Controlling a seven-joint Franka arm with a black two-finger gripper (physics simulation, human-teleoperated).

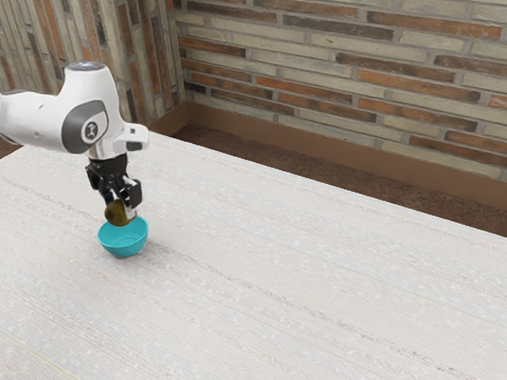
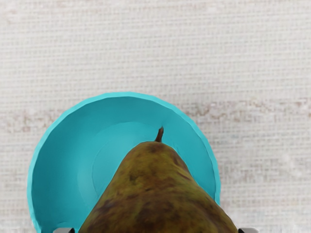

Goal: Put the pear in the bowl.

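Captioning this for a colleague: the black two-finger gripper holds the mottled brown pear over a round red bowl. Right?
The colour is wrong: the exterior view shows the round bowl is turquoise. My black two-finger gripper does hold the mottled brown pear over it.

Pale streaked table (image 1: pixel 316 290); turquoise bowl (image 1: pixel 123 246) upright on it.

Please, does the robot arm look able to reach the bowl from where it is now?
Probably yes. The gripper holds the pear just above the bowl, whose open side faces up, and I see nothing between pear and bowl that would block the way down.
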